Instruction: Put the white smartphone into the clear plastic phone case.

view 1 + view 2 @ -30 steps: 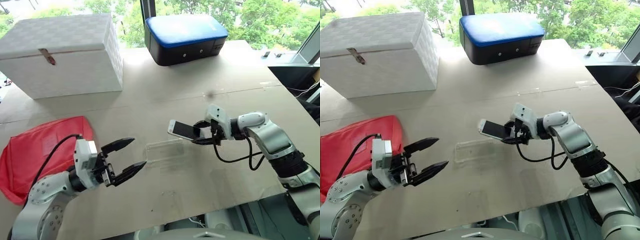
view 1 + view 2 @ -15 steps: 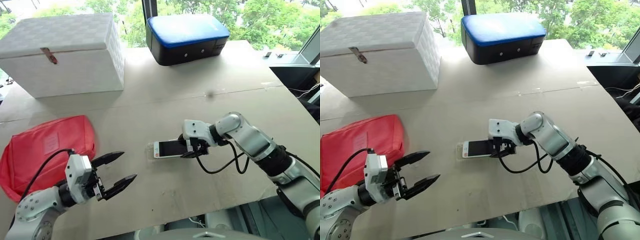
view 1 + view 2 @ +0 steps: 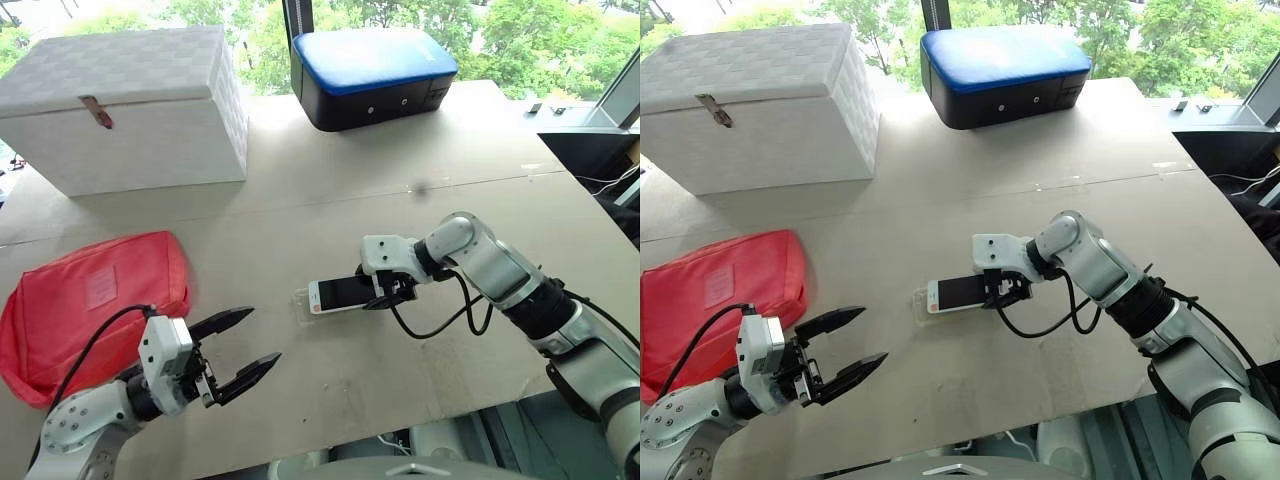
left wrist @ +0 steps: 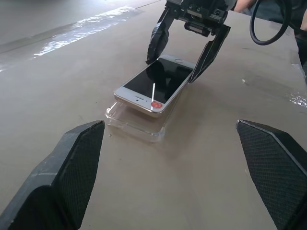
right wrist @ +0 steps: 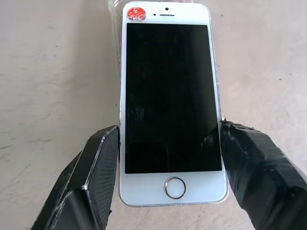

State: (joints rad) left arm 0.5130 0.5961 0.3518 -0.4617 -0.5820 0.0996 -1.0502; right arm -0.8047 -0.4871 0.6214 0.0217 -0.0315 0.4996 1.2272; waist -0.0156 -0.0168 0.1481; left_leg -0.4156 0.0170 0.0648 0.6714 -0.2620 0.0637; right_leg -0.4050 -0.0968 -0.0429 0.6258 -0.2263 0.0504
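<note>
On the tan cardboard-covered surface (image 3: pixel 330 190) we saw the right tool (image 3: pixel 383 290) clamping the flat white smartphone (image 3: pixel 340 294) over the thin clear plastic phone case (image 4: pixel 139 122); the left tool (image 3: pixel 245 347) hung spread, empty.

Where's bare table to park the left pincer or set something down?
Free: the wide strip between the white box, blue case and the white smartphone; also the patch between left pincer and phone. Crowded: phone on the clear plastic phone case with the right pincer gripping it; red pouch.
</note>
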